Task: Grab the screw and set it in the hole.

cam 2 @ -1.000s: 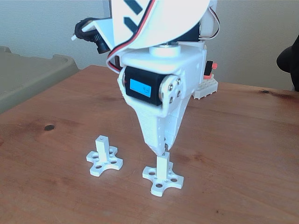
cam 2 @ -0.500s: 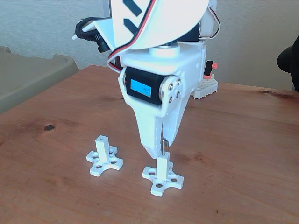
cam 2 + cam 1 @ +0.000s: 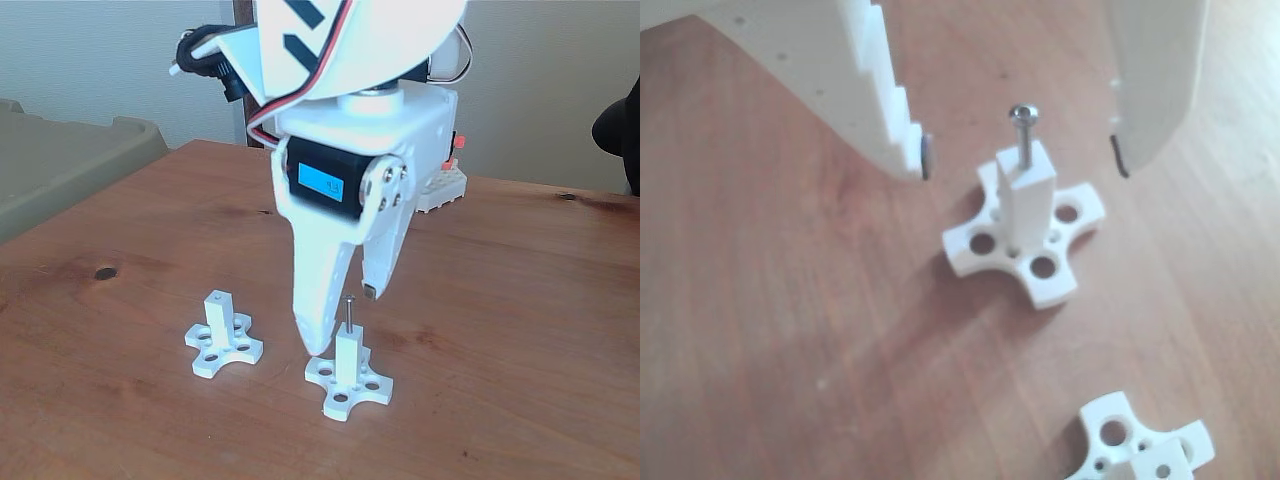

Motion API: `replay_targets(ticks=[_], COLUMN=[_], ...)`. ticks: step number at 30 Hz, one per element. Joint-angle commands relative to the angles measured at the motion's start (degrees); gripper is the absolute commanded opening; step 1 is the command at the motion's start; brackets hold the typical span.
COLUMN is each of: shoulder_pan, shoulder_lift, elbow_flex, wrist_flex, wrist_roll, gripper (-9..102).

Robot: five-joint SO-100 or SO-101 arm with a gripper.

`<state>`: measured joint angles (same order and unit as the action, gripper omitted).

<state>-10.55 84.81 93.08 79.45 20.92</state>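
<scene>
White gripper gapes wide, holding nothing, straddling the screw standing in the hole.

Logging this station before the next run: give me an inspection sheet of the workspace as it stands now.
Surface: wooden table, reddish brown, with a dark knot.
Job's things: screw stands upright in the hole of the near white post, its head and part of the shank above the top.
Clutter: second white post to the left in the fixed view, with no screw in it.
Gripper: gripper open, a finger on either side of the screw, apart from it.
Cables: red, white and black wires looped at the arm.
Surroundings: pale wall; grey-green bin at left.
</scene>
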Motion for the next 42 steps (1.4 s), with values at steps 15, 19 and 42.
replay_targets(ticks=[15, 19, 42], shoulder_pan=[0.7, 1.8, 9.0], shoulder_lift=[11.2, 16.0, 55.5], elbow_flex=[-3.9, -2.8, 28.8], wrist_flex=[6.1, 6.7, 3.1], wrist_roll=[1.3, 0.8, -6.4], gripper=[43, 43, -4])
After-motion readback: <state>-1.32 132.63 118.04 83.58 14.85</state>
